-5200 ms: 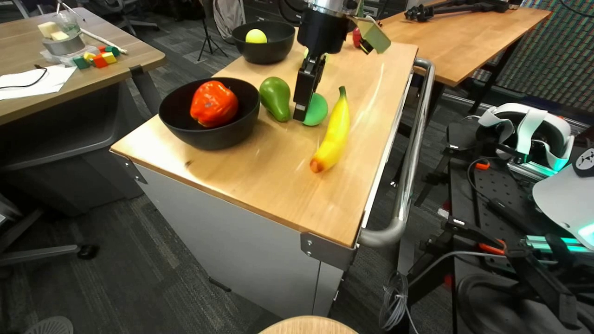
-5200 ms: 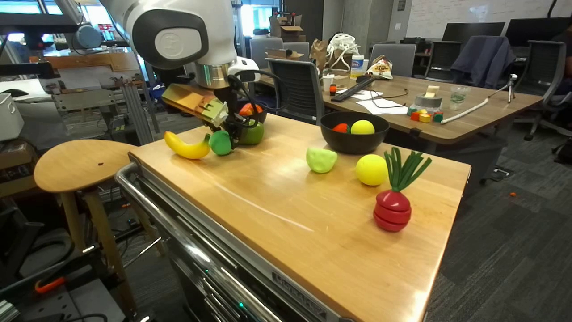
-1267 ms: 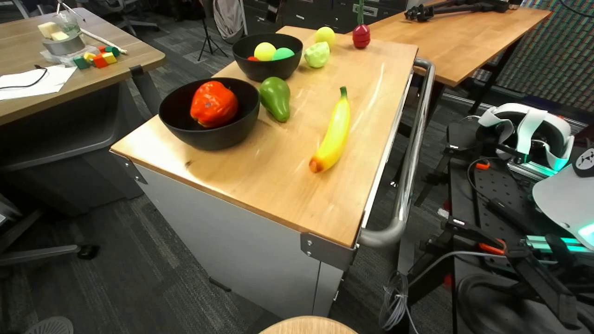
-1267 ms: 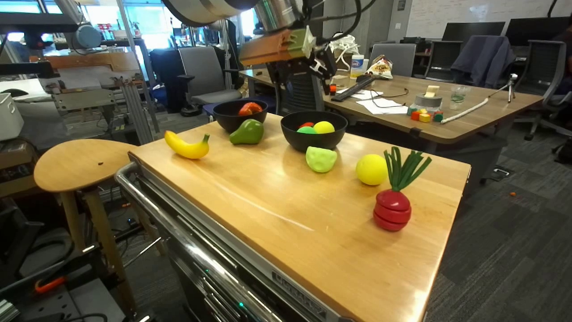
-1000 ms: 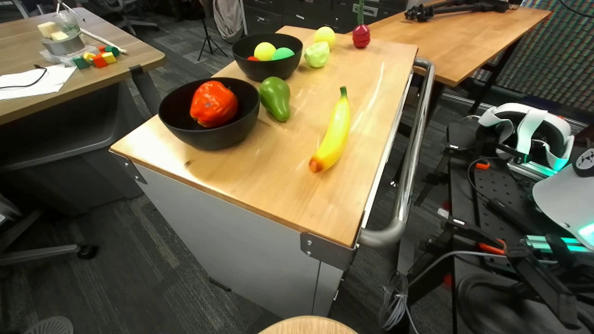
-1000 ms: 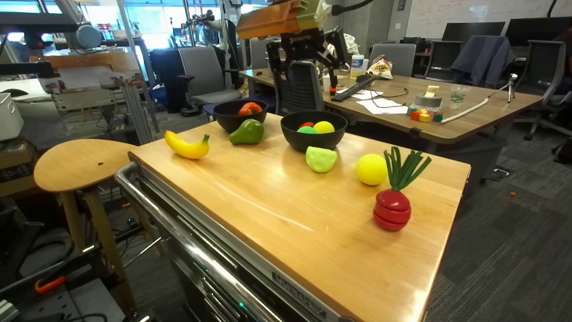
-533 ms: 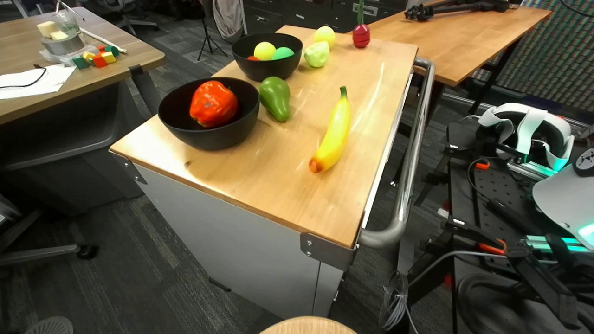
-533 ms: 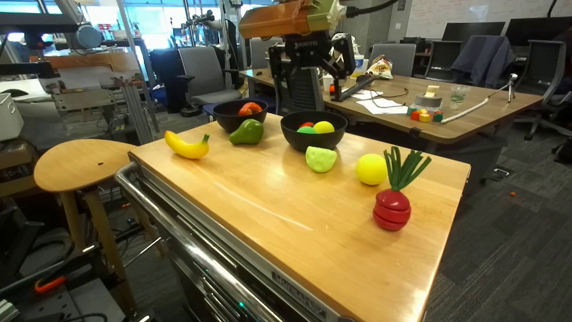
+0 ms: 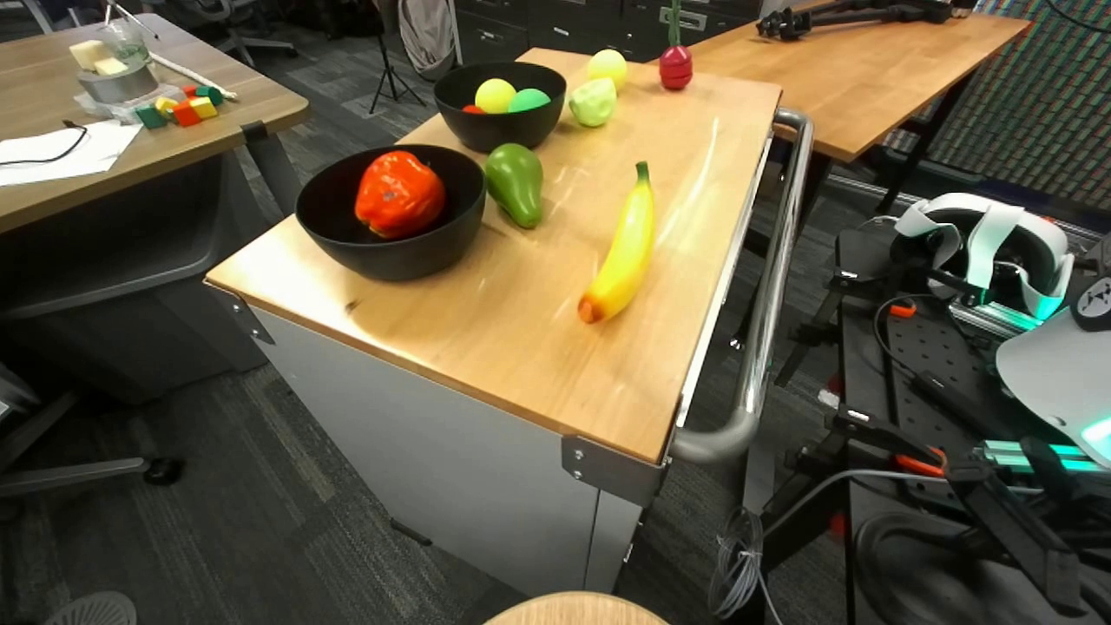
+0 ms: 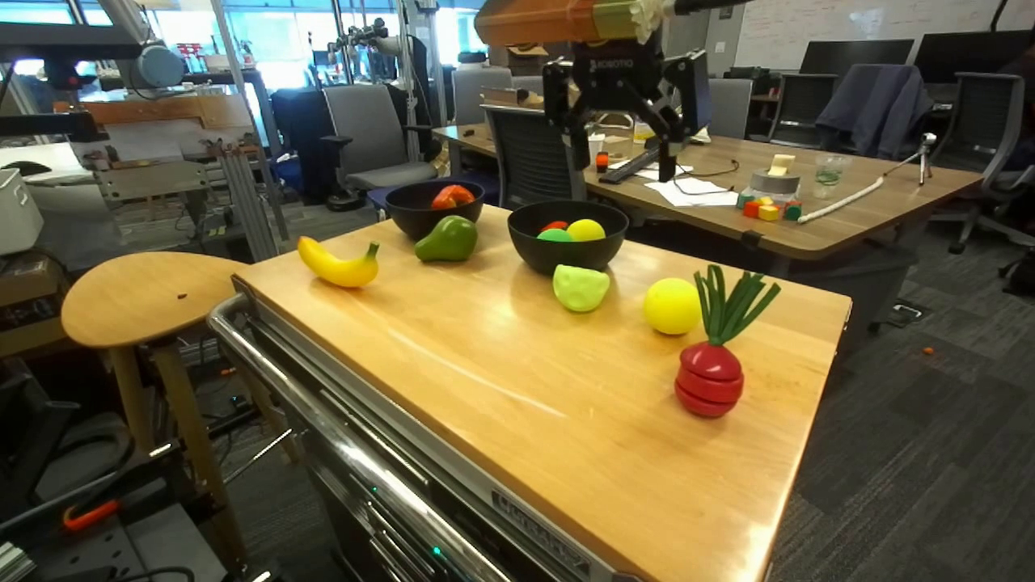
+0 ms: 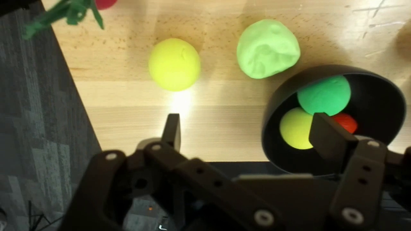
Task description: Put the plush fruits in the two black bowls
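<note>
A black bowl (image 9: 395,260) holds a red-orange pepper (image 9: 399,195). Beside it, another black bowl (image 10: 566,257) contains a green ball (image 11: 327,94), a yellow ball (image 11: 292,128) and a red piece (image 11: 346,123). Out on the cart top lie a banana (image 9: 627,252), a green pear-shaped fruit (image 9: 516,187), a dented pale green piece (image 11: 268,48), a second yellow ball (image 11: 175,64) and a red beet-like piece (image 10: 709,380) with green leaves. My gripper (image 11: 247,128) hangs open and empty above them; in the wrist view one finger covers part of the fuller bowl.
The wooden cart top (image 10: 485,347) has a metal handle rail (image 9: 777,286) along one side. A round stool (image 10: 145,299) stands at its end. Behind is a desk (image 10: 857,206) with papers, tape and small blocks. The gripper is out of view in an exterior view.
The green ball has gone from beside the banana into a bowl, and that bowl sits closer to the pepper's bowl. Over the last second the gripper has moved sideways toward the loose yellow ball.
</note>
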`<action>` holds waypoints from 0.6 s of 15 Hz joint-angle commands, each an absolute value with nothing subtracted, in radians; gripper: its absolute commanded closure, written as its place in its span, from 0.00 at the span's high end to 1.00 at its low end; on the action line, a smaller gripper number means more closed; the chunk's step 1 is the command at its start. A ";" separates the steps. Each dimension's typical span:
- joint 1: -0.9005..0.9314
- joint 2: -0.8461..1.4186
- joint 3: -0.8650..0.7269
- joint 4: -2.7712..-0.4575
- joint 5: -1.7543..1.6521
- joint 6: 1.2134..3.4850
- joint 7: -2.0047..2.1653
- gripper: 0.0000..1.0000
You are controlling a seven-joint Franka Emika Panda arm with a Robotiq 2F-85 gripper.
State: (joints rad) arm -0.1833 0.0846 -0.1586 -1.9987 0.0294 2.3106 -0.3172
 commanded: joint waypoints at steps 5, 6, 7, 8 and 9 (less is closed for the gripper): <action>-0.233 0.286 -0.189 -1.831 0.066 2.256 -0.114 1.00; -0.235 0.312 -0.185 -1.811 0.077 2.248 -0.093 1.00; -0.235 0.337 -0.183 -1.789 0.082 2.239 -0.066 1.00; -0.233 0.364 -0.182 -1.768 0.083 2.237 -0.036 1.00; -0.230 0.388 -0.181 -1.748 0.084 2.237 -0.006 1.00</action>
State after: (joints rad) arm -0.2310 0.3093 -0.1865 -1.8522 0.0593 2.2799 -0.0822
